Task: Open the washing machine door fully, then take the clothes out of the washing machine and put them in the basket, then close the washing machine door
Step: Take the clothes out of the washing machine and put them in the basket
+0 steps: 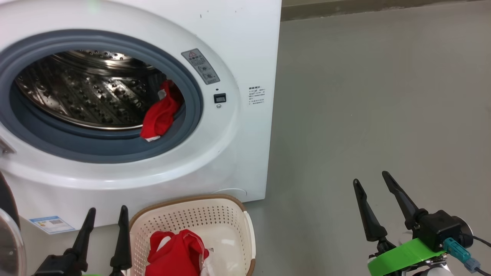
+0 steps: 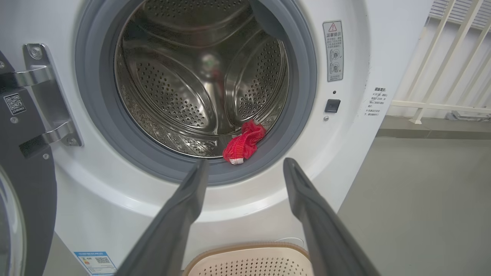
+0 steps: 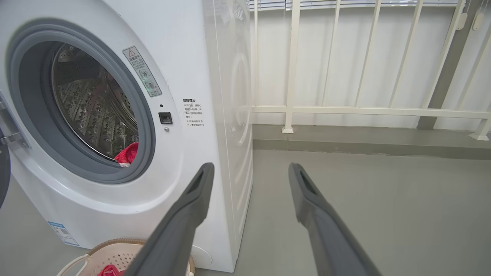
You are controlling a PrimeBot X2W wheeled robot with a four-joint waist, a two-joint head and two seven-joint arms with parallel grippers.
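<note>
At the mouth of the washing machine [image 1: 249,46], one red garment [image 1: 161,111] lies draped over the grey rubber ring [image 1: 96,147], at the lower right edge of the steel drum [image 1: 76,92]. The washing machine door [image 2: 23,191] stands swung open on the left. The basket [image 1: 230,214] sits on the floor [image 1: 364,96] just in front of the machine, with another red garment [image 1: 176,255] inside. The left end effector [image 1: 107,210] hovers beside the basket — fingers spread, holding nothing — and the right end effector [image 1: 370,177], well apart over bare floor, is likewise spread and empty.
</note>
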